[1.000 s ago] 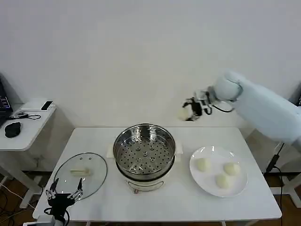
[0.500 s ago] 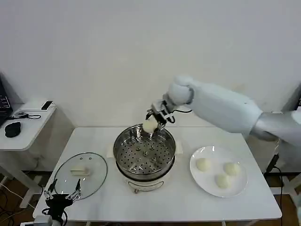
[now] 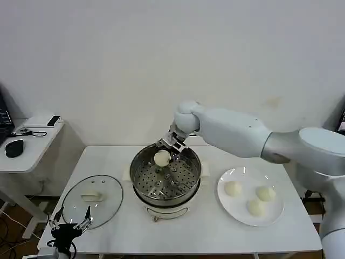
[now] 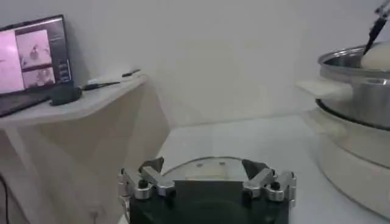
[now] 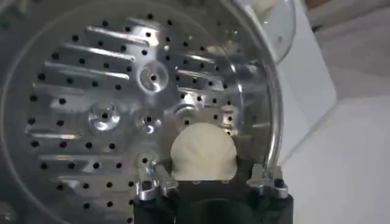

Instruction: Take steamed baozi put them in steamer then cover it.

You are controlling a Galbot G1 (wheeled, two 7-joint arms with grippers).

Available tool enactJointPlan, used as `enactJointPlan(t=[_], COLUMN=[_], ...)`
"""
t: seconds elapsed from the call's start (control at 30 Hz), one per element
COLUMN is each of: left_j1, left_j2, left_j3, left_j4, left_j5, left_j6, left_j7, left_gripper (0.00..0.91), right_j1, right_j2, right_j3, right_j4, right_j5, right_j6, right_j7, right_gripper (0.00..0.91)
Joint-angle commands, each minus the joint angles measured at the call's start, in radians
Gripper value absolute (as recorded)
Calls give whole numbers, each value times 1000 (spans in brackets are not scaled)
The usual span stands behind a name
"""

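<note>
Your right tool grips one baozi directly above the steamer tray's far side, so release goes straight down. Left tool sits open near the cover.

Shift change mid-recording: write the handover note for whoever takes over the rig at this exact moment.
Right gripper: shut on a baozi, held over the far side of the steamer tray; not released.
Left gripper: open, parked at the table's near-left edge by the cover.
Three baozi wait on the white plate, right of the steamer. Cover lies flat on the table, left of it.
Done: none placed yet.
Left: release this bun, move three more, cover the steamer.
</note>
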Motion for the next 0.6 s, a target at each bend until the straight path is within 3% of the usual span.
enactJointPlan(t=[0.03,0.47,0.57,0.6], left_j1=[-1,0,0,0], left_j2=[-1,-4,-3,-4], left_j3=[0,-2,-2,-2], left_j4=[2,-2,-2,-2], left_j5=[-1,-1,-1,-1], left_j6=[1,1,2,2], left_j7=[0,-1,0,0], left_gripper=[907,907,907,907], right_j1=[-19,-33,-30,-27], right_j2=[25,50,47,41], right_j3=[-13,11,11,10], right_j4=[-51,-97,-87,-78], right_j5=[-90,-133,-116,-106], right_j6=[96,137,130,123], right_j7=[10,41,43,44], right_gripper=[725,725,907,907])
